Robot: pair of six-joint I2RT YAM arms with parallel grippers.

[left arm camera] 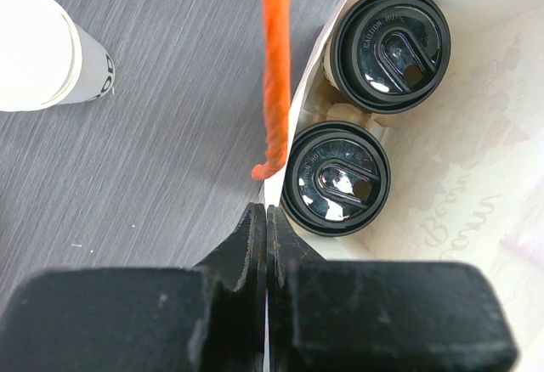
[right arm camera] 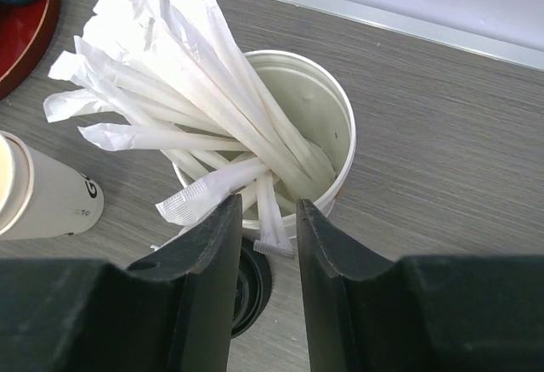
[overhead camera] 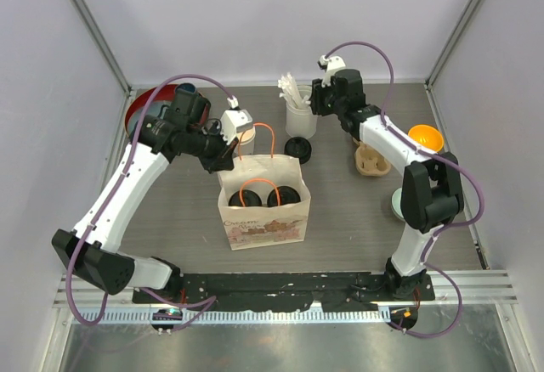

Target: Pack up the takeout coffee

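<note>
**Step in hand, as I judge it:** both lidded cups are bagged, and a wrapped stick is to be picked to go with them.

1. My left pincer: jaws together, clamped on the far-left rim of the paper bag, just beside its orange handle.
2. Paper bag, near centre, upright. Contents: two takeout coffee cups, black lids on, side by side, one and the other.
3. Loose white cup: on the table just beyond the bag, no black lid on it.
4. Loose black lid: flat on the table, just beyond the bag's far-right corner.
5. White cylinder, far centre. Contents: a sheaf of wrapped white sticks, fanning left.
6. My right pincer: jaws apart at the cylinder's near rim, one stick's end between them, apparently ungripped.
7. Pulp carrier: right, partly under my right arm.

**Next move calls for:** closing on that single stick, lifting it clear of its neighbours, then carrying it left to the bag's mouth.
</note>
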